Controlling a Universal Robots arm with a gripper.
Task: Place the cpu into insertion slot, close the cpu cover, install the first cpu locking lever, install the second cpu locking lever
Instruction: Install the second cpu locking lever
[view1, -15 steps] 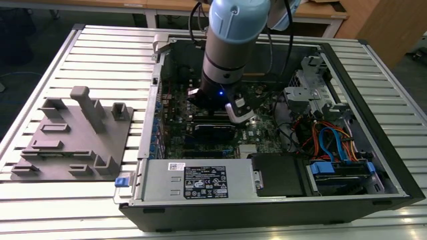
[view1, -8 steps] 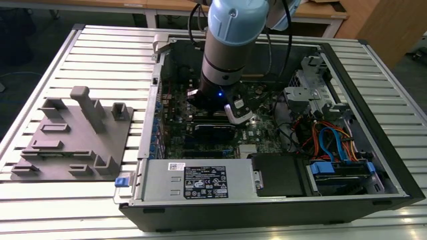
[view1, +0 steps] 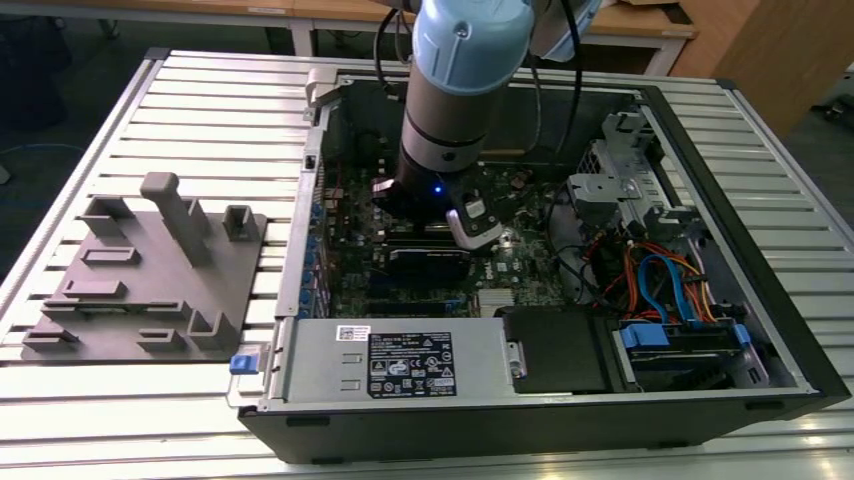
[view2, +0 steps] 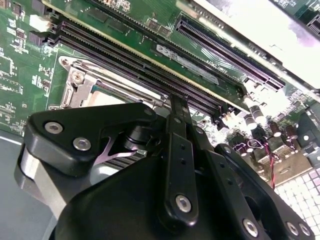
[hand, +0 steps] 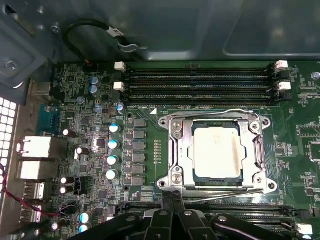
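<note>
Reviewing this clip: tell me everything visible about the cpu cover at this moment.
In the first wrist view the cpu cover is a thin, silvery square metal frame lying flat and closed over the insertion slot. Through its square window shows the dull silver-grey top of the cpu, seated beneath it. Screws sit at the frame's corners, and thin wire levers run along two of its edges. Black memory slots lie alongside. The pincer hangs just beside one edge; contact cannot be judged.
</note>
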